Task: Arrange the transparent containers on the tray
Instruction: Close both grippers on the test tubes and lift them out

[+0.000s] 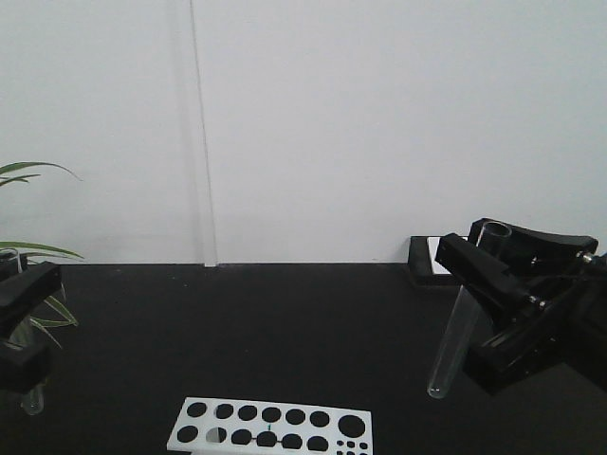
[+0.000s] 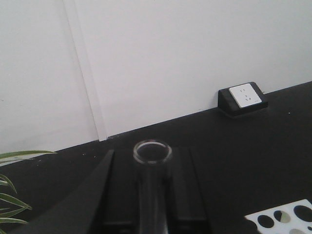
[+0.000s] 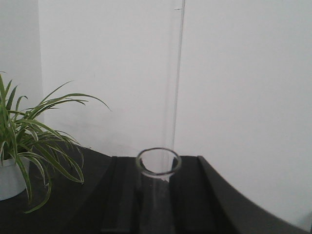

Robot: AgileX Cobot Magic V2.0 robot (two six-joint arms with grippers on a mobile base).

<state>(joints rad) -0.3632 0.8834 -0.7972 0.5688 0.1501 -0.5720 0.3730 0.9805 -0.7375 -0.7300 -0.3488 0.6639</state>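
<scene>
Two clear test tubes are in hand. My right gripper (image 1: pixel 471 254) is shut on one test tube (image 1: pixel 455 332), which hangs tilted above the black table, rim up and rounded bottom low. In the right wrist view its open rim (image 3: pixel 158 162) sits between the black fingers (image 3: pixel 124 195). At the far left edge my left gripper (image 1: pixel 24 318) is shut on the other test tube (image 1: pixel 33 400), of which mainly the bottom end shows. The left wrist view shows that tube's rim (image 2: pixel 152 151) between the fingers (image 2: pixel 195 195). The yellow tray is out of view.
A white rack with round holes (image 1: pixel 270 427) lies at the table's front edge, also visible as the rack corner (image 2: pixel 287 219). A black socket box (image 1: pixel 432 258) stands against the white wall at the back right. A potted plant (image 3: pixel 29 141) is on the left.
</scene>
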